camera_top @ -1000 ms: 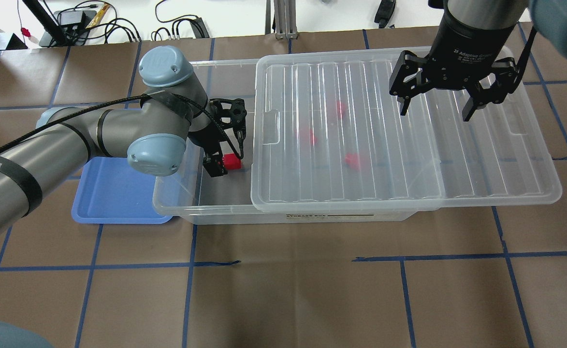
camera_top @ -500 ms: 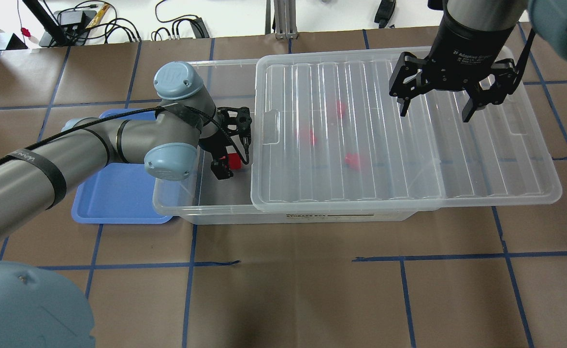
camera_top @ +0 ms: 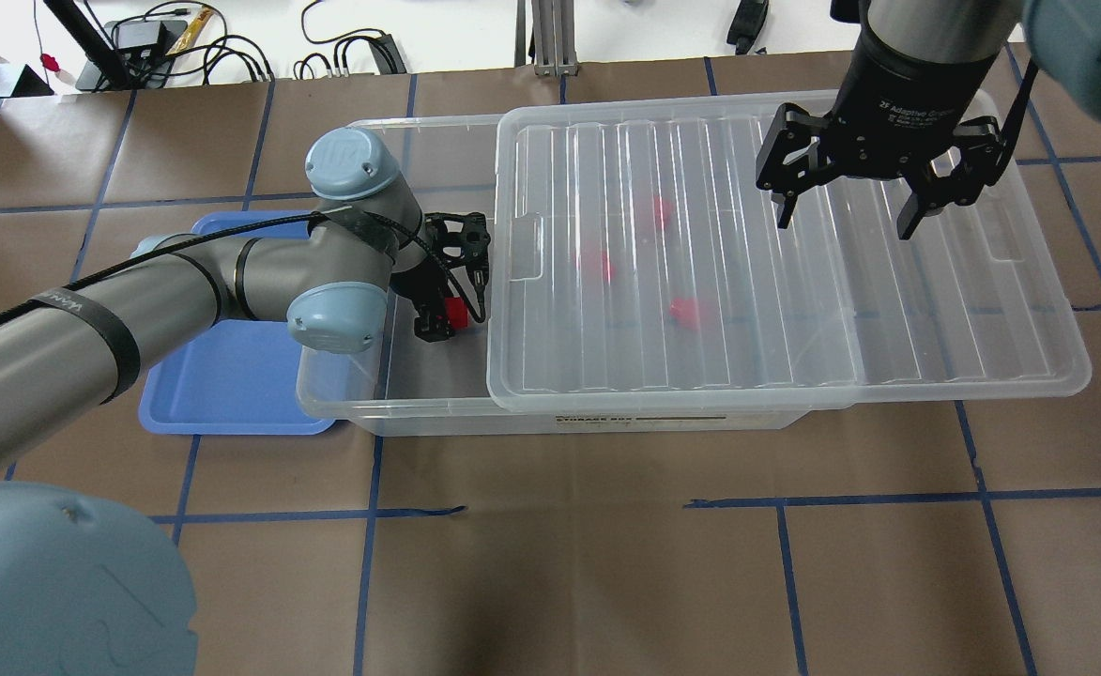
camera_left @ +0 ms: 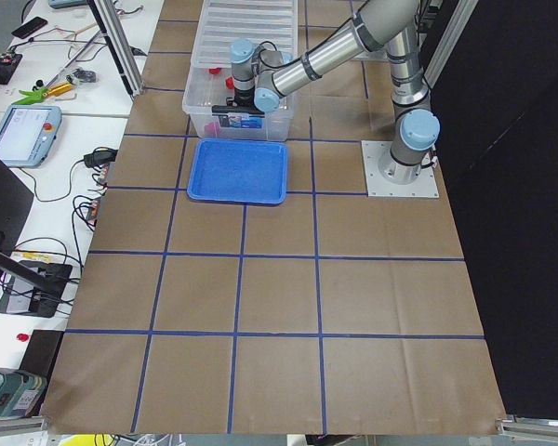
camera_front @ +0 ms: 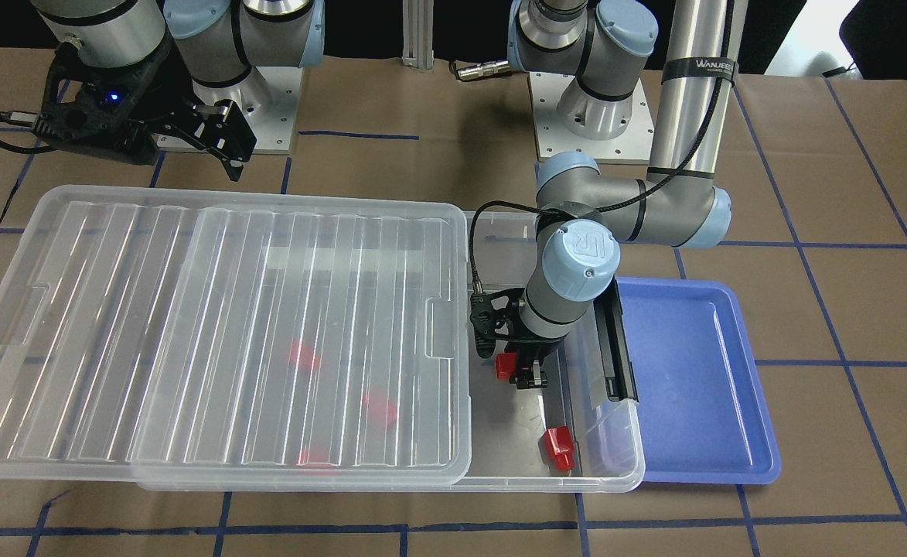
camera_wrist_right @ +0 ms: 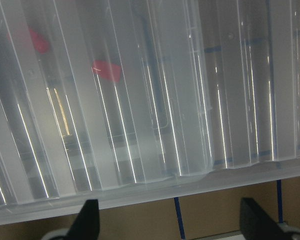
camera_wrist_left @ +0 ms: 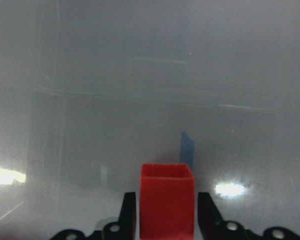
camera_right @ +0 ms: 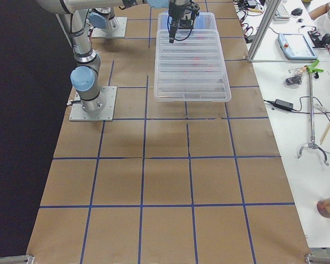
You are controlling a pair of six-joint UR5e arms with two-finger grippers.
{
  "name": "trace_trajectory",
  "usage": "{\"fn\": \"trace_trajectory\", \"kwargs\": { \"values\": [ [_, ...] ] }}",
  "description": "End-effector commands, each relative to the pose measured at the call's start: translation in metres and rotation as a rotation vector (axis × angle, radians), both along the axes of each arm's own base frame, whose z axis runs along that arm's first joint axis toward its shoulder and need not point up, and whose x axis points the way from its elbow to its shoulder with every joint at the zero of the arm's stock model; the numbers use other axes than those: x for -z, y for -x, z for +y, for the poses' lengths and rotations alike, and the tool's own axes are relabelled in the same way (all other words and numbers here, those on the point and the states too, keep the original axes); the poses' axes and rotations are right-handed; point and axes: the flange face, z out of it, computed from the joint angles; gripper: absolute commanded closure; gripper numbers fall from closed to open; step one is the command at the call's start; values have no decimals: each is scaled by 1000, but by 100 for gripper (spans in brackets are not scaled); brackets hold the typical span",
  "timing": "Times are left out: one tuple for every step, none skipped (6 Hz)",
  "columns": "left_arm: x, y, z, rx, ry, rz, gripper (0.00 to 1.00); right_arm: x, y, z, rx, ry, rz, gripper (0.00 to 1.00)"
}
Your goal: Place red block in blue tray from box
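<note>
We see the red block [camera_top: 456,313] between the left end effector's closing fingers, inside the open end of the box [camera_top: 419,413]. Its long axis seems to point down toward the box floor. The blue tray [camera_top: 231,385] lies to the robot's left of it, just beside the box's short wall. The left arm is much the nearer, so we judge a lift over that wall comes after the grasp. The right end effector [camera_top: 845,221] hangs released above the lid [camera_top: 747,310].

Blue-taped brown table [camera_top: 569,582], teach pendant [camera_left: 26,132] alongside
</note>
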Motion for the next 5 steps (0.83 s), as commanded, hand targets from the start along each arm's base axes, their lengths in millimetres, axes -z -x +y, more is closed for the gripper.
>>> {"fn": "trace_trajectory", "kwargs": {
  "values": [
    [-31, -1, 2, -13, 34, 1, 94, 0, 0, 0, 0, 0, 0, 0],
    [-74, -2, 10, -24, 13, -1, 94, 0, 0, 0, 0, 0, 0, 0],
    [-136, -8, 26, -31, 3, -2, 94, 0, 0, 0, 0, 0, 0, 0],
    [-178, -33, 37, -54, 3, -5, 95, 1, 6, -2, 3, 0, 7, 0],
    [-184, -83, 33, -45, 9, -29, 95, -3, 24, -10, -58, 25, 6, 0]
  ]
}}
